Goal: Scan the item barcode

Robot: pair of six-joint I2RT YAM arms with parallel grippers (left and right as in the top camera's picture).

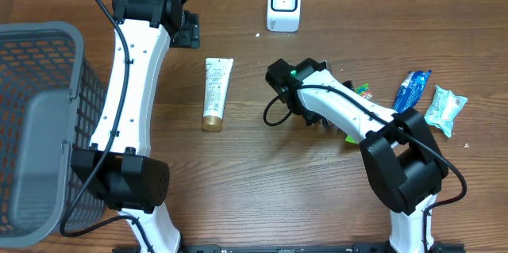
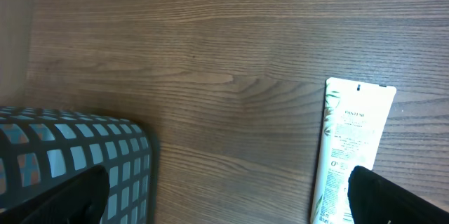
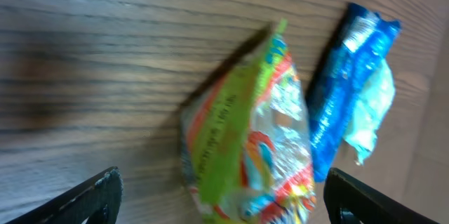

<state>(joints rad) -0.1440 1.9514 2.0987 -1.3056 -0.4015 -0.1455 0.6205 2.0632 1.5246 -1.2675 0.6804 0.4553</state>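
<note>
Right gripper (image 3: pixel 224 189) stands open over the packet (image 3: pixel 252 133) on the table (image 1: pixel 262 174), left gripper (image 2: pixel 228 182) open and empty; close squarely on the packet's edge; keep its barcode toward the scanner (image 1: pixel 284 3).

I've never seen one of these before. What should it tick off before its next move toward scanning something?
1. Right hand open: ok, its fingers stand wide apart.
2. Snack packet lined up with that hand: ok, it sits between the fingers and is not pinched.
3. Barcode on the snack packet easy to find: cannot tell, the wrist view is blurred.
4. Scanner ready: ok, it stands upright at the far edge of the table with nothing in front of it.
5. Left hand free: ok, it is open and holds nothing.
6. Tube out of the way: ok, it lies flat, apart from the snack packet.
</note>
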